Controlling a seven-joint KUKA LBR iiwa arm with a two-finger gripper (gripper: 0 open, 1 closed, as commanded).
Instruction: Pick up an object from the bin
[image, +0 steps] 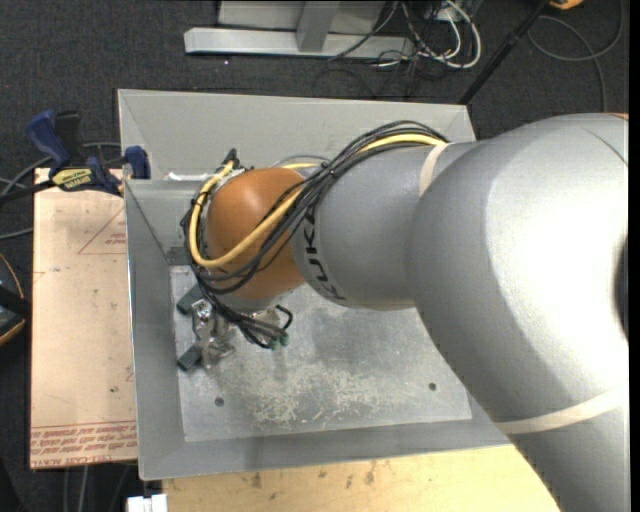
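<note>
Grey sheet metal forms the bin (150, 300), whose sloped left wall runs down to a flat, scuffed floor (330, 400) marked with pale scratches. At the foot of that wall, over the left side of the floor, is one small dark fingertip of the gripper, and a little farther back along the same wall is the second, held apart from it. No loose item shows near the tool, so what the pick is for cannot be made out.

The gripper (208, 340) is low over the floor, with the two fingertips at its left end. It is spread, though the wrist above hides much of it.

That wrist carries a rounded orange cover (250, 230), looped with yellow and black cables (300, 200) that are held tight to the robot, likely to keep them out of the bin. To the right, the thick silver arm (480, 250) slants in over the far and right rims. That angle would let the tool reach into the left corner, where small items are likely to collect against the wall.
</note>
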